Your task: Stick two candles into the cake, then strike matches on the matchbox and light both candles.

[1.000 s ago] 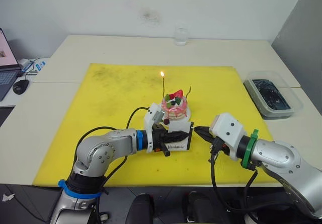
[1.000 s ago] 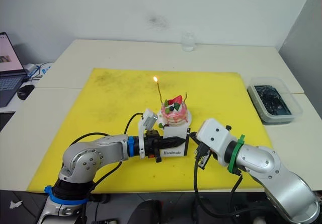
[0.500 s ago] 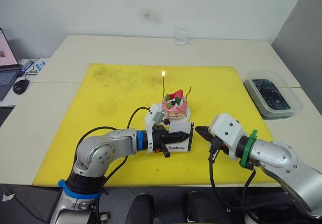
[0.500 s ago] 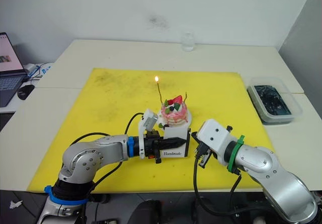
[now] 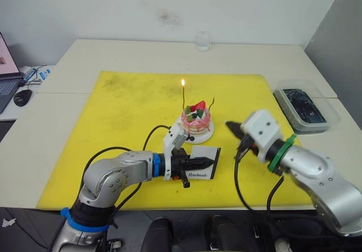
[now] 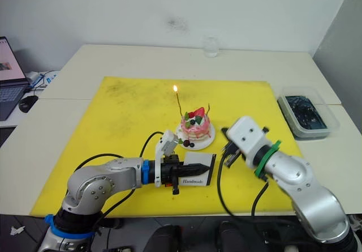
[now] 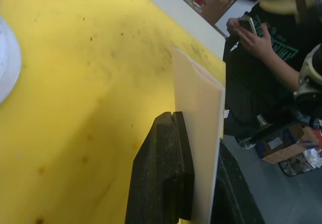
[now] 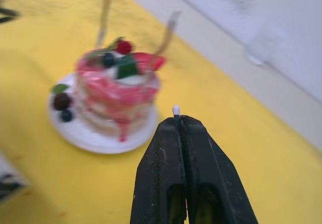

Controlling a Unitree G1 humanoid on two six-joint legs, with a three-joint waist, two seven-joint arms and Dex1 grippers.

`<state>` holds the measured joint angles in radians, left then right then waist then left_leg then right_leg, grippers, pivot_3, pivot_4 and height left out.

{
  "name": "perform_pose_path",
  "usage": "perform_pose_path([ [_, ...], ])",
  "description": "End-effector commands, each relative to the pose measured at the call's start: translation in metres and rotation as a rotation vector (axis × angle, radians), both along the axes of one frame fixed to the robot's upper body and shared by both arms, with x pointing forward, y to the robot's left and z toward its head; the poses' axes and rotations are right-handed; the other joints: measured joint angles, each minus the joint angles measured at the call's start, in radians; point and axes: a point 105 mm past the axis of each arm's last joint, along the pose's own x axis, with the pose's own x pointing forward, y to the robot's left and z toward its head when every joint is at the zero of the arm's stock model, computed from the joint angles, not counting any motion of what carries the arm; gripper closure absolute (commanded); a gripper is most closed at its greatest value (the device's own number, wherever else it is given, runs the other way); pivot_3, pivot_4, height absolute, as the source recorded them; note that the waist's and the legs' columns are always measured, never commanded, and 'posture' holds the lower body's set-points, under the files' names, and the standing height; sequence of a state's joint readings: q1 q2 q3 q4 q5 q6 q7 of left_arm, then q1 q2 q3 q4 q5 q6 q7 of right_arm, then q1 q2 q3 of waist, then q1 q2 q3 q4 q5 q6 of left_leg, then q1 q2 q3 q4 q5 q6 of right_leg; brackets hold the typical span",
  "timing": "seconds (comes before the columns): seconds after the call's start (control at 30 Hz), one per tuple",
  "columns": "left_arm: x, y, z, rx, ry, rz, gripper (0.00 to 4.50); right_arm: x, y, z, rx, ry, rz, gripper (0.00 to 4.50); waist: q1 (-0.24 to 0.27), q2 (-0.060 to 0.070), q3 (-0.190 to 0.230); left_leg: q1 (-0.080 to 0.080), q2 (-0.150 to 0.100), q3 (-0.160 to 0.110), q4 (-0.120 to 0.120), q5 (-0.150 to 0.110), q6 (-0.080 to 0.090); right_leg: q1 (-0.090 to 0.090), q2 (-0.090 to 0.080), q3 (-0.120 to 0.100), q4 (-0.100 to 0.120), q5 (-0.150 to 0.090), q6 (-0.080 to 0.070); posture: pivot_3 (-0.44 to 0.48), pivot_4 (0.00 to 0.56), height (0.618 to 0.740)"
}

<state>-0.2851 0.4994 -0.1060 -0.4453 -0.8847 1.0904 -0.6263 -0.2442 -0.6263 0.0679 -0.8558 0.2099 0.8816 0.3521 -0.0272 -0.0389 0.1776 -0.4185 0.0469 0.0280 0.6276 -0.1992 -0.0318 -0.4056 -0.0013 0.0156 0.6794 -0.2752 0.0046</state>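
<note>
White, flat matchbox (image 5: 203, 161) lies pinched in our left tool (image 5: 205, 162), dark striking side toward the right tool (image 8: 177, 114), which clamps a white-tipped match (image 8: 175, 110) pointing at the cake (image 5: 196, 121).

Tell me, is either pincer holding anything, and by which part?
The left pincer grips the matchbox by its flat faces; the right pincer pinches a match, only its tip poking out.

The cake (image 5: 196, 121) sits mid-mat (image 5: 124, 110), the matchbox (image 5: 202, 161) before it, a bin (image 5: 306, 109) far right.
</note>
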Motion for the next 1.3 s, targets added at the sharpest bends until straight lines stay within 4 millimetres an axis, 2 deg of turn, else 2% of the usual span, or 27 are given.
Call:
perform_pose_path([
  [0.03,-0.003,0.007,0.009,-0.010,-0.036,0.009,4.50,-0.004,-0.002,0.011,0.006,-0.049,0.004,4.45,0.000,0.000,0.000,0.000,0.000,0.000,0.000,0.000,0.000,0.000,0.000,0.000,0.000,0.000,0.000,0.000,0.150,0.740],
  [0.17,0.004,0.006,0.014,-0.036,-0.044,0.036,4.50,-0.008,0.008,0.010,0.012,-0.030,0.058,4.45,0.000,0.000,0.000,0.000,0.000,0.000,0.000,0.000,0.000,0.000,0.000,0.000,0.000,0.000,0.000,0.000,0.150,0.740],
  [0.3,0.012,0.001,0.019,-0.057,-0.051,0.060,4.50,-0.026,0.028,0.001,-0.030,0.043,0.232,4.45,0.000,0.000,0.000,0.000,0.000,0.000,0.000,0.000,0.000,0.000,0.000,0.000,0.000,0.000,0.000,0.000,0.150,0.740],
  [0.43,0.021,-0.002,0.021,-0.055,-0.072,0.083,4.50,-0.034,0.035,-0.005,-0.055,0.089,0.300,4.45,0.001,0.000,0.000,0.000,0.000,0.000,0.000,0.000,0.000,0.000,0.000,0.000,0.000,0.000,0.000,0.000,0.150,0.740],
  [0.73,0.024,-0.008,0.026,-0.069,-0.092,0.074,4.50,-0.039,0.041,-0.018,-0.069,0.153,0.326,4.45,0.001,0.000,0.000,0.000,0.000,0.000,0.000,0.000,0.000,0.000,0.000,0.000,0.000,0.000,0.000,0.000,0.150,0.740],
  [1.0,0.024,-0.008,0.027,-0.068,-0.093,0.063,4.50,-0.035,0.032,-0.028,-0.094,0.165,0.277,4.45,0.001,0.000,0.000,0.000,0.000,0.000,0.000,0.000,0.000,0.000,0.000,0.000,0.000,0.000,0.000,0.000,0.150,0.740],
  [1.3,0.021,-0.009,0.028,-0.071,-0.090,0.050,4.50,-0.034,0.032,-0.030,-0.086,0.159,0.268,4.45,0.001,0.000,0.000,0.000,0.000,0.000,0.000,0.000,0.000,0.000,0.000,0.000,0.000,0.000,0.000,0.000,0.150,0.740],
])
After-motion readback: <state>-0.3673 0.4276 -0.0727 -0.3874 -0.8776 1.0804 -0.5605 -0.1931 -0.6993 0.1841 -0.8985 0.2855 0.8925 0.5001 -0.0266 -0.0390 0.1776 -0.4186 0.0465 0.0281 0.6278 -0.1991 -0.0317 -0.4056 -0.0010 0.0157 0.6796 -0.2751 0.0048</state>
